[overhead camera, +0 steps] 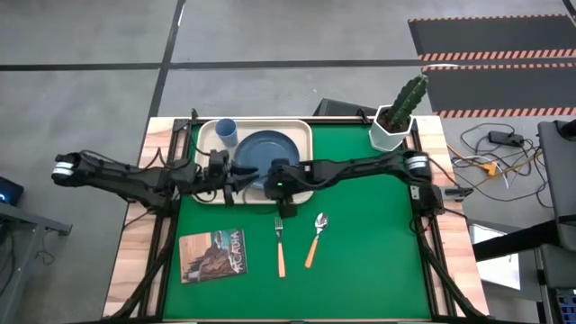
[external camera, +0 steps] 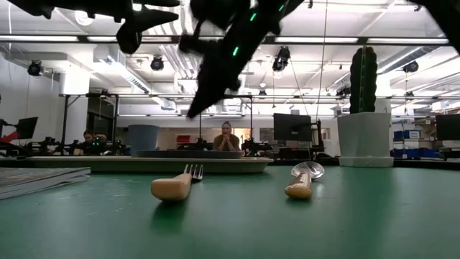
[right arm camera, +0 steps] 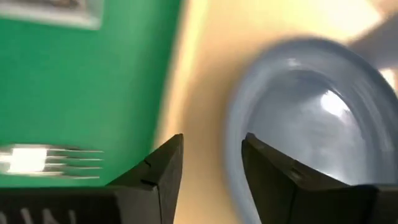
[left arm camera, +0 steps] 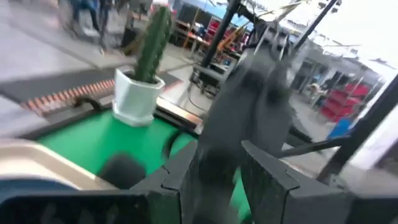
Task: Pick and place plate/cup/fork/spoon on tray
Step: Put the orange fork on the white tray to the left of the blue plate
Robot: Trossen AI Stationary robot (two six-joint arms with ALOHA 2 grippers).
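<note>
The dark blue plate (overhead camera: 267, 153) and the light blue cup (overhead camera: 226, 132) rest on the cream tray (overhead camera: 207, 135) at the table's far side. The fork (overhead camera: 279, 241) and the spoon (overhead camera: 315, 238) lie flat on the green mat near the middle, tines and bowl toward the tray. My right gripper (right arm camera: 211, 165) is open above the tray's near edge, beside the plate's rim (right arm camera: 239, 149), with the fork's tines (right arm camera: 56, 162) close by. My left gripper (left arm camera: 217, 171) is open and empty by the tray's near left part (overhead camera: 236, 177), facing the right arm.
A white hexagonal cactus pot (overhead camera: 392, 126) stands at the far right corner. A picture-covered booklet (overhead camera: 212, 255) lies at the near left. Both arms cross over the tray's near edge. A person (external camera: 226, 137) sits in the room behind the table.
</note>
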